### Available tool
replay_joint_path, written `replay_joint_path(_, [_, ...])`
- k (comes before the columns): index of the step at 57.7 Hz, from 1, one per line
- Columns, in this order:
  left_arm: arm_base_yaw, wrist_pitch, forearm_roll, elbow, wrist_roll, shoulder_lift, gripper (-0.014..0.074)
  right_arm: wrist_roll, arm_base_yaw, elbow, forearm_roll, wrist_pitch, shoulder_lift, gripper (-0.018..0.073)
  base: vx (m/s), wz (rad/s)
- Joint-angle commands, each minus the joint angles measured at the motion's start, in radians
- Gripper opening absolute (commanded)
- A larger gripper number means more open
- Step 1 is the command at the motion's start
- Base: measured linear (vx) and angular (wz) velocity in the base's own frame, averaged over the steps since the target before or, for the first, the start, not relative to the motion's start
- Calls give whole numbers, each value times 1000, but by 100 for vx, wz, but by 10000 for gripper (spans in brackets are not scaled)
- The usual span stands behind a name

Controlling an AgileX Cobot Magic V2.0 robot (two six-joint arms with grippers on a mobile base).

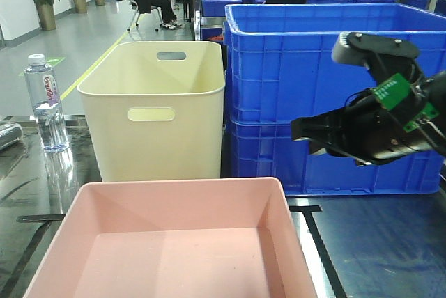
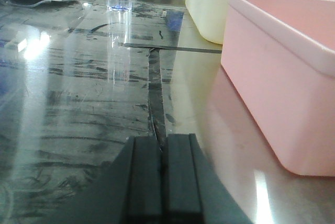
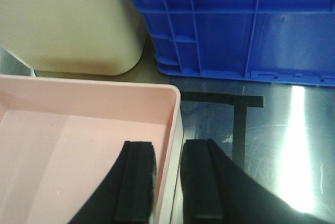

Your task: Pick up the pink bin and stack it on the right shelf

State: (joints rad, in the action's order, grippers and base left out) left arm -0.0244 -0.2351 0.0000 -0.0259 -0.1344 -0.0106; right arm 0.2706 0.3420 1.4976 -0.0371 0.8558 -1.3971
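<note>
The pink bin (image 1: 174, 242) sits on the dark glossy right shelf (image 1: 376, 242) at the front centre, empty. My right gripper (image 1: 298, 131) hangs above the bin's far right corner. In the right wrist view its jaws (image 3: 167, 148) are open; one finger lies over the bin's inside (image 3: 78, 156) and the other over the shelf (image 3: 272, 145), with the right rim between them. My left gripper (image 2: 163, 139) is shut and empty, low over the shelf (image 2: 78, 103), left of the bin's side wall (image 2: 272, 88). It is out of the front view.
A taller cream bin (image 1: 157, 110) stands right behind the pink bin. Stacked blue crates (image 1: 327, 68) stand at the back right. A water bottle (image 1: 46, 103) stands at the far left. Black tape strips (image 3: 238, 114) mark the shelf.
</note>
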Motion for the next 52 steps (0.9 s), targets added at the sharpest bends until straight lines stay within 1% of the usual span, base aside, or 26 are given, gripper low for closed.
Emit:
replay_joint_path(1, [2, 85, -6, -14, -7, -3, -8, -10, -28, -34, -9, -131, 103, 189, 0, 0])
replay_joint_path(8, [2, 85, -6, -14, -7, -3, -8, -32, -86, -253, -8, -305, 269, 109, 0, 0])
replay_joint_path(13, [2, 85, -6, -14, -7, -3, -8, -97, -155, -439, -9, -419, 406, 45, 0, 0])
replay_joint_path(19, [2, 85, -6, -14, -7, -3, -8, -244, -254, -639, -21, -557, 572, -15, 0, 0])
replay_joint_path(23, [2, 85, -6, -14, -7, -3, -8, -356, -304, -764, -21, -645, 672, -14, 0, 0])
replay_joint_path(26, [2, 85, -6, -14, -7, -3, -8, -421, -322, -859, -21, -710, 754, -13, 0, 0])
replay_joint_path(29, [2, 85, -6, -14, -7, -3, -8, -454, -323, -939, -25, -759, 833, -13, 0, 0])
replay_joint_path(32, [2, 85, -6, -14, -7, -3, -8, -445, -323, -1026, -26, -789, 900, -13, 0, 0])
replay_joint_path(36, [2, 85, -6, -14, -7, -3, -8, -388, -323, -1124, -34, -800, 991, -11, 0, 0])
replay_joint_path(43, [2, 85, -6, -14, -7, -3, -8, -213, -323, -1279, -109, -799, 1136, -12, 0, 0])
replay_joint_path(47, [2, 85, -6, -14, -7, -3, -8, -140, -323, -1366, -145, -799, 1226, -12, 0, 0])
replay_joint_path(52, [2, 85, -6, -14, -7, -3, -8, -124, -323, -1465, -145, -805, 1325, -12, 0, 0])
